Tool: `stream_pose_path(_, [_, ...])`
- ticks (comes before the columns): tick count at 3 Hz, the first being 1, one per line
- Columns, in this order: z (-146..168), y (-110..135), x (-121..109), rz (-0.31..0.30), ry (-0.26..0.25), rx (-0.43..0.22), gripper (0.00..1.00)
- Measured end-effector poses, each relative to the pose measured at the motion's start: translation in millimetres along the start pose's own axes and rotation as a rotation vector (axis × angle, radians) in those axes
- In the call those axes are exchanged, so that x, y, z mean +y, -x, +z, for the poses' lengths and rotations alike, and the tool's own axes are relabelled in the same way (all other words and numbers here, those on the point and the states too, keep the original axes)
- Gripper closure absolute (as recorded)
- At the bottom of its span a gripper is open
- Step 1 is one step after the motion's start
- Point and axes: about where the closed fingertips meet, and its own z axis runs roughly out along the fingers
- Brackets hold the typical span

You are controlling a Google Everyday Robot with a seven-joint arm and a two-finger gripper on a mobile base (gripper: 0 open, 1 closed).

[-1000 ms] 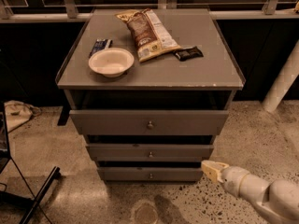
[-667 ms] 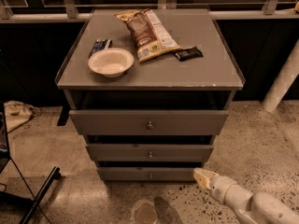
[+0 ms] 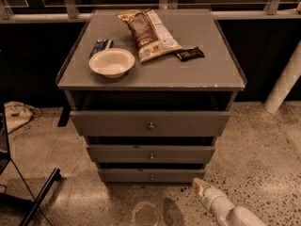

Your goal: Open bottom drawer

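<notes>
The grey cabinet (image 3: 150,74) has three drawers stacked in front. The bottom drawer (image 3: 122,175) is the narrowest, with a small round metal knob (image 3: 151,177) at its centre. It sits nearly flush, less pulled out than the two above. My gripper (image 3: 199,186) comes in from the lower right on a white arm (image 3: 225,210). Its tip is just below the bottom drawer's right end, near the floor, and not touching the knob.
The top drawer (image 3: 149,123) and middle drawer (image 3: 150,154) stand above. On the cabinet top lie a white bowl (image 3: 112,62), a chip bag (image 3: 149,34), a dark bar (image 3: 190,53) and a blue packet (image 3: 100,46). A black stand leg (image 3: 40,197) is at left, a white post (image 3: 284,81) at right.
My gripper has moved almost straight down toward the floor, from beside the bottom drawer's right end to below its right corner, closer to the drawer front.
</notes>
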Motion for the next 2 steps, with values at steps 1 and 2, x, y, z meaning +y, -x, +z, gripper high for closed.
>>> stream_pose_path(1, [-1,-2,3,-0.008,0.005,-0.012,1.0])
stream_pose_path(2, [16,-17,-16,0.009,-0.045,-0.041,1.0])
